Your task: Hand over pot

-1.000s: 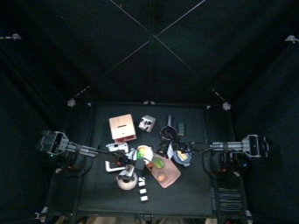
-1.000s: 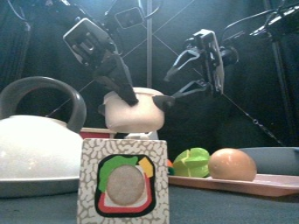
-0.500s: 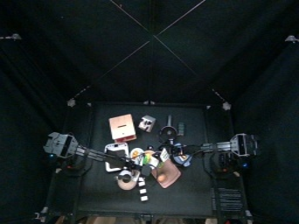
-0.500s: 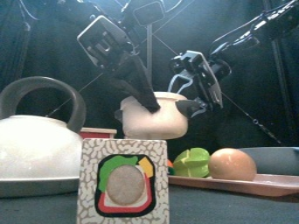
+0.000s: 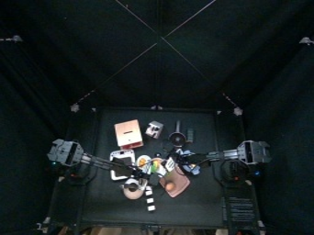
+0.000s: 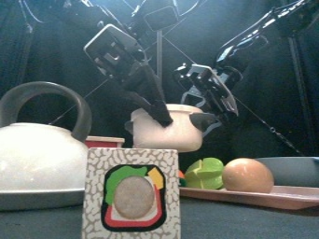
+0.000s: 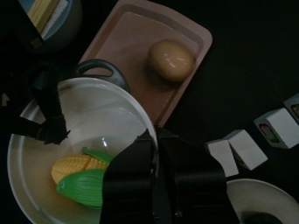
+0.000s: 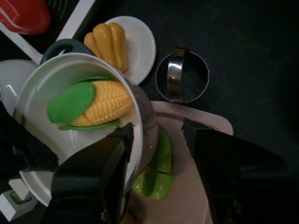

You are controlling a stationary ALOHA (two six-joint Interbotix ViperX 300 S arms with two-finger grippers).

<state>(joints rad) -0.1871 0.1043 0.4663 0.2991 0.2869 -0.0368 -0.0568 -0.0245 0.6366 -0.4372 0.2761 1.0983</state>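
Note:
The pot point(image 6: 177, 131), a small round pale metal pot, hangs in the air above the table's middle. It holds a yellow corn cob point(image 8: 103, 103) and a green piece point(image 7: 82, 182). My left gripper point(image 6: 149, 105) comes down from the left and is shut on the pot's rim point(image 7: 149, 138). My right gripper point(image 6: 200, 98) is at the pot's right side. Its jaws stand open on either side of the rim, as the right wrist view point(image 8: 163, 138) shows. From above, the pot point(image 5: 154, 163) lies between the two arms.
A white kettle point(image 6: 37, 149) and a printed box point(image 6: 131, 191) stand at the front. A pink tray point(image 6: 281, 197) holds a brown egg point(image 6: 247, 175) and a green vegetable point(image 6: 203, 173). A plate of yellow food point(image 8: 117, 39) and a small black pan point(image 8: 181, 72) lie below.
My left gripper has carried the pot to the right and slightly lower. My right gripper has moved down to the pot's rim.

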